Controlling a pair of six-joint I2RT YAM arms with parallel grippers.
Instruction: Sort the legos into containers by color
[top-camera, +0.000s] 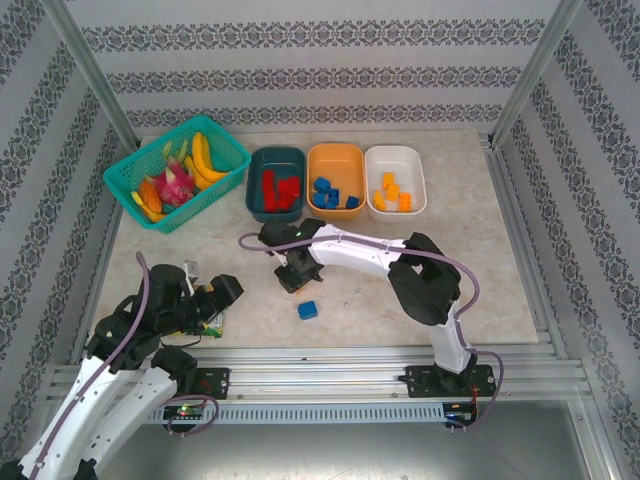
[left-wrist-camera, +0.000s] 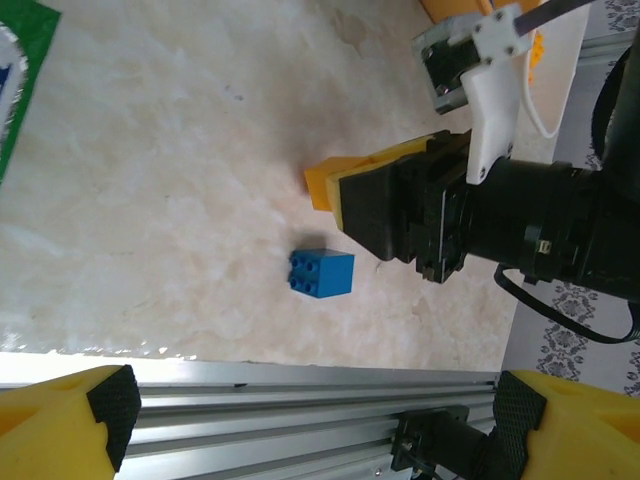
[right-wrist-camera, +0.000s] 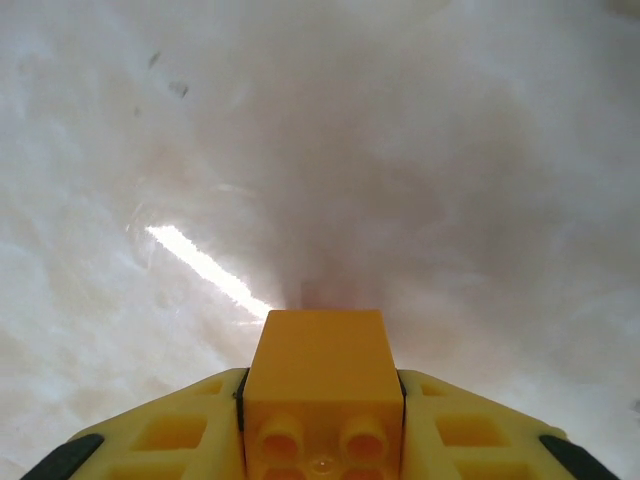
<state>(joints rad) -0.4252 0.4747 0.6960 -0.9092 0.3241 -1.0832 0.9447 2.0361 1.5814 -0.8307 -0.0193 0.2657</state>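
My right gripper (top-camera: 291, 272) (right-wrist-camera: 320, 425) is shut on a yellow lego brick (right-wrist-camera: 320, 365) (left-wrist-camera: 321, 186), low over the marble table. The brick sits squarely between both yellow fingers (right-wrist-camera: 175, 440). A single blue brick (top-camera: 308, 311) (left-wrist-camera: 322, 273) lies loose on the table just in front of it. At the back stand the teal container (top-camera: 252, 190) with red legos (top-camera: 280, 190), the orange container (top-camera: 336, 149) with blue legos (top-camera: 335, 196), and the white container (top-camera: 395, 151) with yellow legos (top-camera: 393, 193). My left gripper (top-camera: 207, 297) (left-wrist-camera: 315, 420) is open at the near left, holding nothing.
A green mesh basket (top-camera: 230, 150) of toy fruit stands at the back left. A green packet (top-camera: 212, 325) (left-wrist-camera: 20, 80) lies under my left gripper. The aluminium rail (left-wrist-camera: 250, 400) runs along the table's near edge.
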